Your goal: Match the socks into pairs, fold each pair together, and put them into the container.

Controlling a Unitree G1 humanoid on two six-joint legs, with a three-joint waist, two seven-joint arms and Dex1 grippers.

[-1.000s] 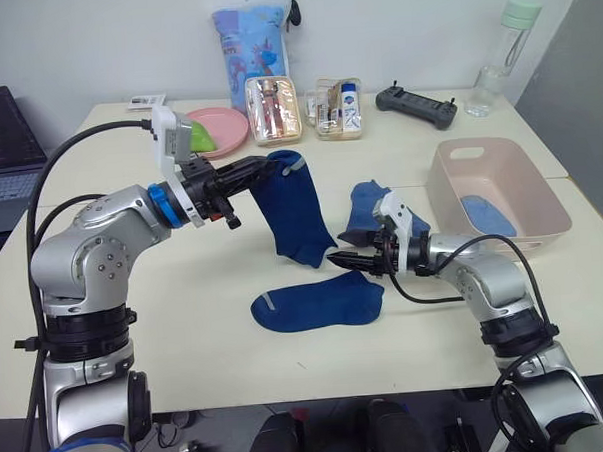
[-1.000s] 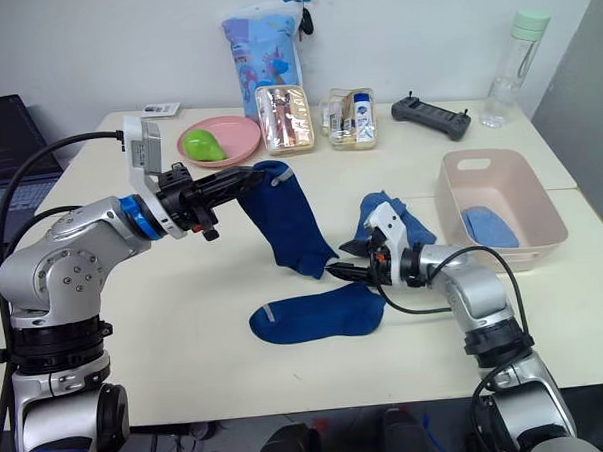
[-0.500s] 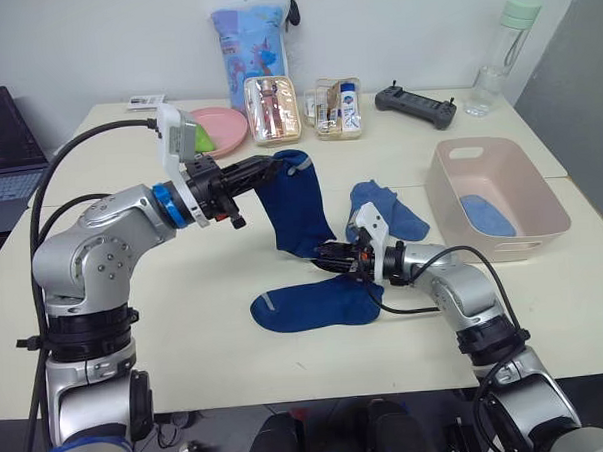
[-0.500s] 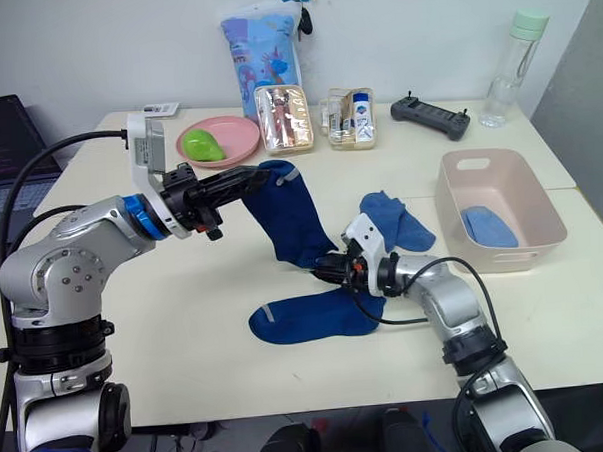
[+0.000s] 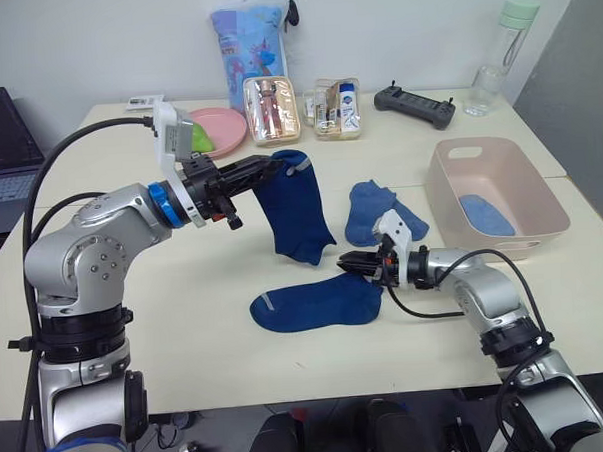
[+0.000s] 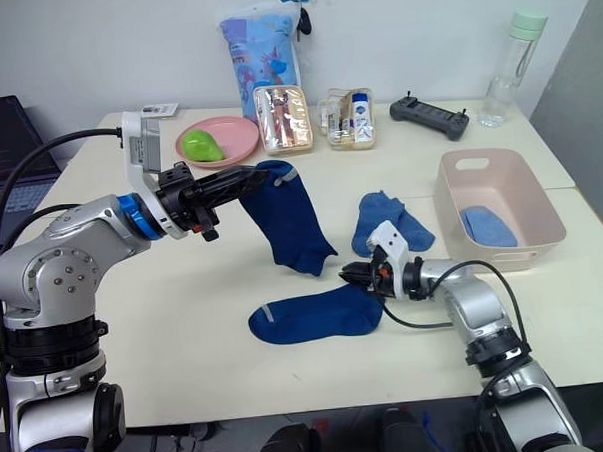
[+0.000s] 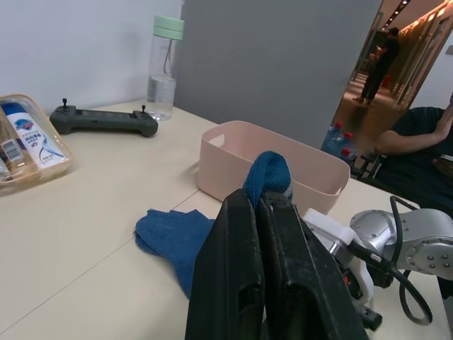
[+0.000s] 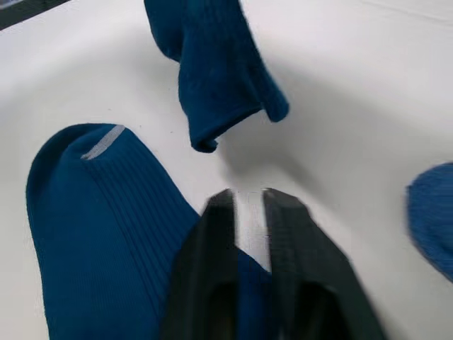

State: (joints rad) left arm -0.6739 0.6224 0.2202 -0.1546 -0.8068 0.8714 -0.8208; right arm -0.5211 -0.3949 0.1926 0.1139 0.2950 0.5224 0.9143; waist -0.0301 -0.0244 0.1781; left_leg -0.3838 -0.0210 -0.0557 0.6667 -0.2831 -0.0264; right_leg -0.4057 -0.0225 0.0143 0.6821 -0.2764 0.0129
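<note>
We've got the left gripper (image 5: 264,169) clamped shut on the toe of a dark navy knit sock (image 5: 295,208), which hangs from our fingers with its cuff end down toward the cream tabletop (image 5: 186,331) near the middle. Flat below it lies a second dark navy sock (image 5: 315,301), stretched along the tabletop toward the near edge, a pale stripe showing at its toe end. Our right gripper (image 5: 349,262) sits low at that flat sock's cuff end, fingertips right at the fabric's edge; the two fingers (image 8: 212,227) stand only a sliver apart, and we cannot tell whether they are pinching anything. Just beyond it rests a medium blue sock bundle (image 5: 378,211), lying loose between the hanging sock and the pale pink rectangular plastic tub (image 5: 451,201). That tub stands by the right edge of the tabletop, and inside it lies a light sky-blue sock (image 5: 486,215). Along the far edge we see a round pink plate (image 5: 224,126) and a black handheld controller (image 5: 414,102).
</note>
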